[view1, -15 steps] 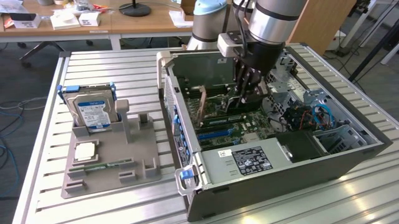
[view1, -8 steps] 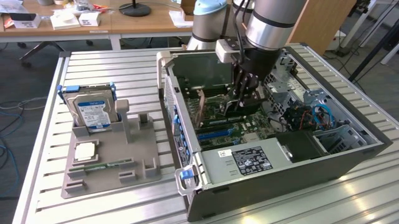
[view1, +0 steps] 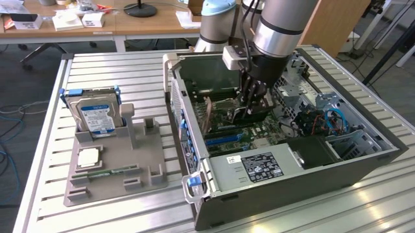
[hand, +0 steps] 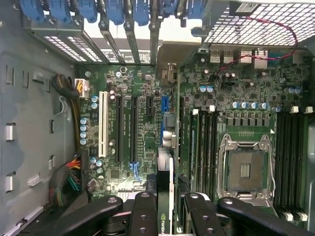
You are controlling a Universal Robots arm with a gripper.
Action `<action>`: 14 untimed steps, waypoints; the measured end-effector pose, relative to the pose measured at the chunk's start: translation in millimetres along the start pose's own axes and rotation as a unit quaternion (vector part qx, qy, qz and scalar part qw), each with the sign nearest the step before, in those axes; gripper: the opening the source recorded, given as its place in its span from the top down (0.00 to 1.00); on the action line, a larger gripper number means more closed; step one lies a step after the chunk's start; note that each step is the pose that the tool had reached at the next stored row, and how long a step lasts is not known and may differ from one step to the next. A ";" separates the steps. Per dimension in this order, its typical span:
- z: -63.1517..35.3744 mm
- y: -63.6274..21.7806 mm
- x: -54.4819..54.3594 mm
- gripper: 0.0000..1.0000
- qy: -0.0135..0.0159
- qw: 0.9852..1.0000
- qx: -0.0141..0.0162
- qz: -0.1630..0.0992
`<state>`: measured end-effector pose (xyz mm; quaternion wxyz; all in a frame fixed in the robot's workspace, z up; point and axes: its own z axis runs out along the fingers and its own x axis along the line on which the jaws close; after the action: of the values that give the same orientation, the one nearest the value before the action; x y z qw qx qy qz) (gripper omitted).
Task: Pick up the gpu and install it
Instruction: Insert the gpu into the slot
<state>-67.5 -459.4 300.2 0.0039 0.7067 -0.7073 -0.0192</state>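
Inside the computer case, above the motherboard: gpu clamped edge-on in the claw, near the black expansion slots. Probable hazard: tilt or offset over slot, hence jammed connector.

NVIDIA logo — on the gpu

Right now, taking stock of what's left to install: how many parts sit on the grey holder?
3: the hard drive upright at its far end, a square chip in its middle, a green memory stick near its front. Small ones may be hidden.
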 end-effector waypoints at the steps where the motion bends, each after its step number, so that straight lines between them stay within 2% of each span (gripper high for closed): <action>1: 0.9 0.2 0.0 0.74 0.000 1.000 0.000 0.000; 14: 10.5 6.4 -1.6 0.74 0.000 1.000 0.002 0.000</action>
<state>-74.3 -457.6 289.9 0.0024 0.7067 -0.7073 -0.0177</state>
